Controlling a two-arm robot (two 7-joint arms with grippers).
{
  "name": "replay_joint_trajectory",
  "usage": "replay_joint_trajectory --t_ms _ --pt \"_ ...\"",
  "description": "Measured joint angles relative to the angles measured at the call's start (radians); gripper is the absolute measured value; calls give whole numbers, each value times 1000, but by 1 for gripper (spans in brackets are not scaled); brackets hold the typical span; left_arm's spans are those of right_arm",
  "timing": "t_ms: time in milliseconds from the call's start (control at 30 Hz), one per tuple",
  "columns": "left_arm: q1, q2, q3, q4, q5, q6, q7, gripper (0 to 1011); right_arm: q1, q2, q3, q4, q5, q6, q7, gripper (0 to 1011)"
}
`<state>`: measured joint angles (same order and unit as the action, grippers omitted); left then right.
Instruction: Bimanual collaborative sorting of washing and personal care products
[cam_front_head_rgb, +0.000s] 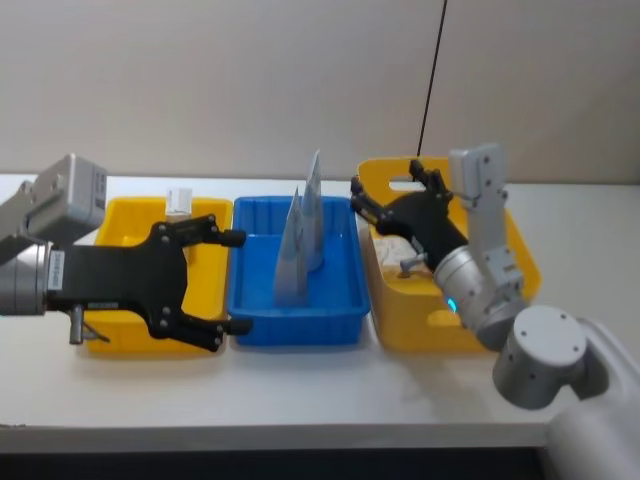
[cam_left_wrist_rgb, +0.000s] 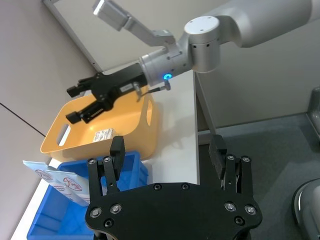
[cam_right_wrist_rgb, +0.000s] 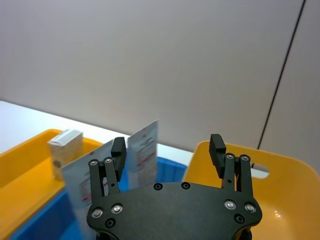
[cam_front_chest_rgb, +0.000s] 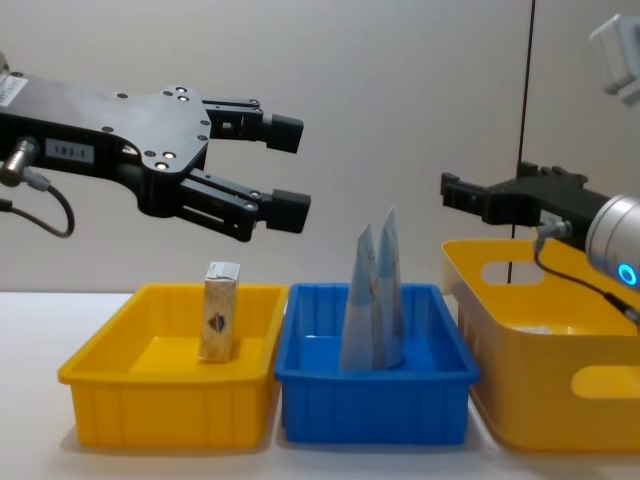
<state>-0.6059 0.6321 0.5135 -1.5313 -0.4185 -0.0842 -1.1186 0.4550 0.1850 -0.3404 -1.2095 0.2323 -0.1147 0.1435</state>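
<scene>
L gripper (cam_front_chest_rgb: 288, 171): fingers spread wide, nothing between them, held high w/ the tips over the wall where the left yellow bin (cam_front_chest_rgb: 160, 405) meets the blue bin (cam_front_chest_rgb: 370, 405). The carton (cam_front_chest_rgb: 220, 324) stands upright in that yellow bin, well below the fingers & back toward the wrist side, untouched. Two tubes (cam_front_chest_rgb: 375, 295) stand upright in the blue bin, leaning on each other, flat tips up. They sit below & just past the L fingertips, clear of them.

R gripper (cam_right_wrist_rgb: 167, 144): fingers also spread, empty; wrist view shows an open gap. It hangs over the right yellow bin (cam_front_head_rgb: 400, 325), at the side nearest the blue bin, tips aimed toward the tubes. Tube tips reach abt the height of the R fingertips but are apart from them, off to the side. The tubes lie between the two grippers' fingertips. A second pale pack (cam_left_wrist_rgb: 103, 134) lies on the right bin's floor, below the R fingers, not touched.
</scene>
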Motion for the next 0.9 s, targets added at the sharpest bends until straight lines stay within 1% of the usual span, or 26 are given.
replay_joint_trajectory --t_ms 167,400,633,900 --pt "0 0 0 0 0 0 0 1001 -63 2 -9 -81 7 31 12 1004" --pt "0 0 0 0 0 0 0 1001 -114 -5 -18 -138 7 53 12 1004" --pt "0 0 0 0 0 0 0 1001 -144 -20 -27 -158 -12 65 -9 1003" --pt "0 0 0 0 0 0 0 1001 -148 -46 -38 -139 -42 70 -37 1004"
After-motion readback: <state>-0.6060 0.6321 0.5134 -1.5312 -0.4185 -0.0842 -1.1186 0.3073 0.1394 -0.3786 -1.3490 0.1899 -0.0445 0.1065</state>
